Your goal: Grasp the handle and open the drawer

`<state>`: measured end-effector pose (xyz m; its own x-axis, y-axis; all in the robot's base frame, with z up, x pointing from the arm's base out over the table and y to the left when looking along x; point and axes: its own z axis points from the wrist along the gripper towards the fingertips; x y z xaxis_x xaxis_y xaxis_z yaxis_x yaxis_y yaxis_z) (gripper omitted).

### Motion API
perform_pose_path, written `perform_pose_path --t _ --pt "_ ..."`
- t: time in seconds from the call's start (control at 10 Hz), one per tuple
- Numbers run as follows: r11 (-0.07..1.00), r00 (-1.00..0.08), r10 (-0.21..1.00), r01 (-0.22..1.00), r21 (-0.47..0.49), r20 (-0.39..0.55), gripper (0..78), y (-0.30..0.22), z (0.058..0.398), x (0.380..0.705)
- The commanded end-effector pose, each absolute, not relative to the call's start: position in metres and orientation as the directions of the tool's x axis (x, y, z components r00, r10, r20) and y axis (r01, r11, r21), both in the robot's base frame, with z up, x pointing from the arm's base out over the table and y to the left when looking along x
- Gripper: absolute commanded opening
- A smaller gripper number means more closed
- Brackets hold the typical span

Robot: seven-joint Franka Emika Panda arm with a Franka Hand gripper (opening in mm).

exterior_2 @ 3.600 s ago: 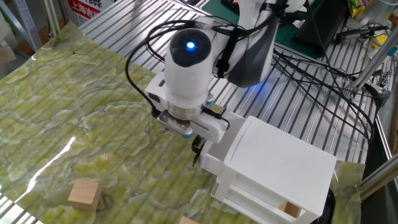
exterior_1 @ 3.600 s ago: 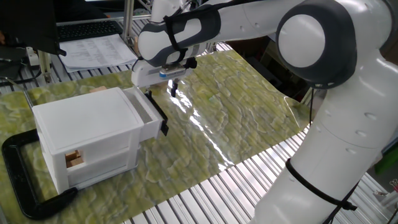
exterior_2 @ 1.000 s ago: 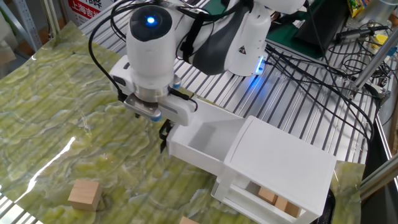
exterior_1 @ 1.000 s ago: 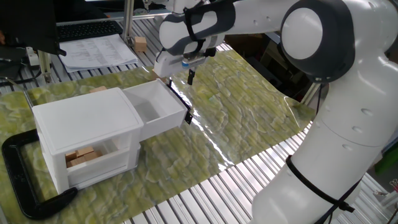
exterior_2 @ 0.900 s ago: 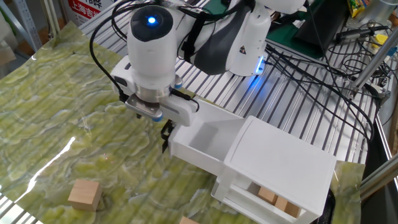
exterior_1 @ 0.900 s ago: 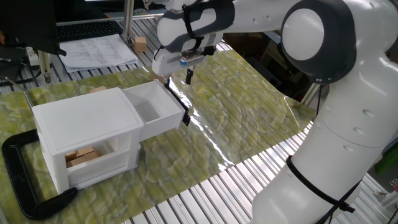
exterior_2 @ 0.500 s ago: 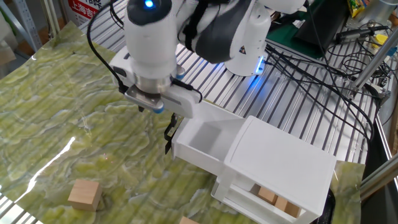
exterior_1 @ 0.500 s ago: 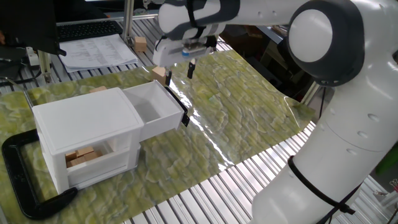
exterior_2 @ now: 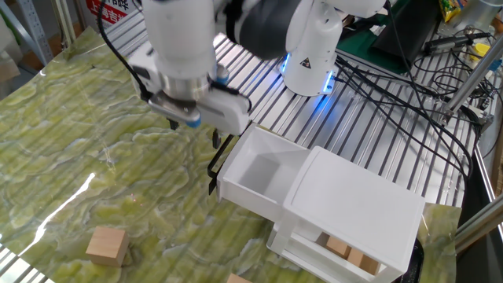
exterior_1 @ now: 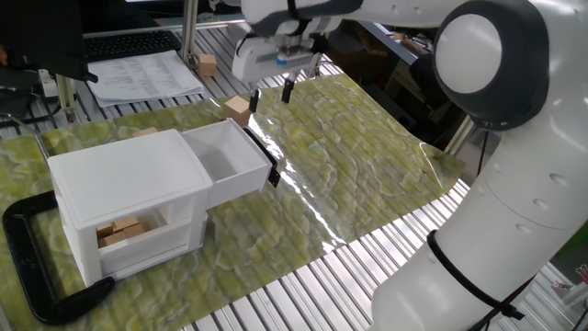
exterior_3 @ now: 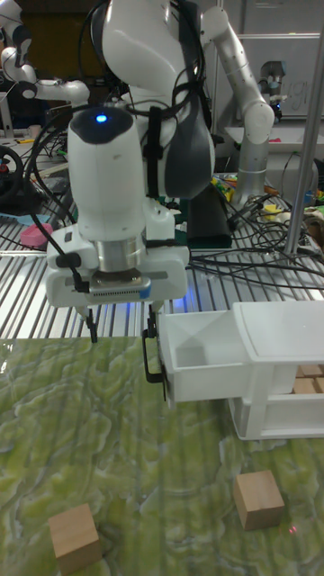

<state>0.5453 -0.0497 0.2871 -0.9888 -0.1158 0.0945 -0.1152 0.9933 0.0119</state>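
The white drawer [exterior_1: 223, 162] [exterior_2: 253, 181] [exterior_3: 202, 352] stands pulled out of the top of the small white cabinet [exterior_1: 124, 184], and its inside looks bare. The slim black bar handle [exterior_1: 265, 164] [exterior_2: 215, 167] [exterior_3: 150, 356] runs across its front. My gripper [exterior_1: 271, 95] [exterior_2: 196, 132] [exterior_3: 123, 322] hovers open above the handle, apart from it, with nothing between its fingers. In the tall fixed view one fingertip hangs just over the handle's top end.
Wooden blocks lie on the green mat: two, both [exterior_3: 258, 498] [exterior_3: 74, 537] in front. More blocks [exterior_1: 119, 232] sit in the lower compartment. A black clamp frame [exterior_1: 32, 267] wraps the cabinet's far side. Cables [exterior_2: 409, 94] cross the slatted table.
The drawer slid out further while the gripper pulled its handle. Over the last second the open gripper rose up and sideways off the handle; the drawer stayed open.
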Motion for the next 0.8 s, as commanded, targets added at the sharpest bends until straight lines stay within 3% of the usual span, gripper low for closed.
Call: perform_pose_path --t 0.1,0.8 --pt "0.993 -0.986 -0.111 -0.114 -0.017 0.121 77.4 -0.036 0.335 0.519" --pt "0.997 -0.993 -0.069 -0.073 -0.036 0.101 77.4 -0.022 0.314 0.473"
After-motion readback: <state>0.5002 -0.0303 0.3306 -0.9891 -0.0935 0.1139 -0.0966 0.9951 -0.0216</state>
